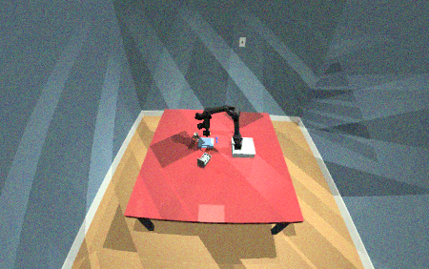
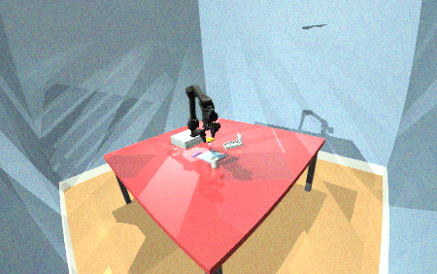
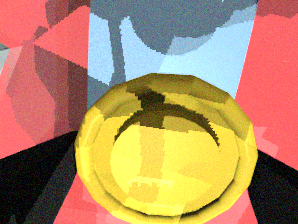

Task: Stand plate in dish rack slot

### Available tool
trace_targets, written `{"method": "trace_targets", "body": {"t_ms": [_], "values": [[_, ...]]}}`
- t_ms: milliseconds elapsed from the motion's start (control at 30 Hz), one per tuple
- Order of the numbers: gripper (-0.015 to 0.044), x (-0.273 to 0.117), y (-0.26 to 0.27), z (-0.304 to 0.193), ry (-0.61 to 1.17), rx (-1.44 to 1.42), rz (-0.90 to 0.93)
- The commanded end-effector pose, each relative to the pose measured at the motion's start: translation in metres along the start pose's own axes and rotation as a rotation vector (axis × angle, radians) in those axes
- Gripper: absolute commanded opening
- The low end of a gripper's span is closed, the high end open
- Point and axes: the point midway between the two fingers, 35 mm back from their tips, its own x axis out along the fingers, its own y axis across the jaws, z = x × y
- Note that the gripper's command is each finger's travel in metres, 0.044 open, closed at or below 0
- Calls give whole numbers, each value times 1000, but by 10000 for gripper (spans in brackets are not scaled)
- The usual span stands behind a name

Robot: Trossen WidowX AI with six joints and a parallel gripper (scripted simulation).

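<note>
The yellow plate (image 2: 210, 140) (image 3: 172, 162) is held in the air above the light blue mat (image 2: 205, 157) (image 3: 210, 67). My gripper (image 1: 206, 134) (image 2: 209, 138) (image 3: 164, 150) is shut on the plate, with one black finger at each side of its rim. In the wrist view the plate's round face is turned toward the camera. The small white dish rack (image 1: 204, 159) (image 2: 233, 144) stands on the table a little way from the mat, apart from the plate. Its slots are too small to make out clearly.
The arm's base stands at a white box (image 1: 246, 149) (image 2: 184, 140). A small whitish cup (image 2: 215, 163) stands at the mat's edge. A thin blue item (image 1: 216, 140) (image 2: 196, 154) lies beside the mat. All of these are on the red table (image 1: 191, 191) (image 2: 160, 194).
</note>
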Motion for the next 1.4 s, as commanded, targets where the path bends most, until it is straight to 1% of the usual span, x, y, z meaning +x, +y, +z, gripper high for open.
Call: {"method": "trace_targets", "body": {"t_ms": [0, 333, 533, 767, 1033, 1367], "values": [[0, -24, 0, 1, -15, 1, -5], [0, -64, 0, -1, -15, 1, -5], [0, -67, 2, -1, -15, 6, -5], [0, -67, 68, -4, -14, 217, 2], [0, -65, 140, -27, -11, 479, 10], [0, -64, 146, -29, -11, 500, 14]]}}
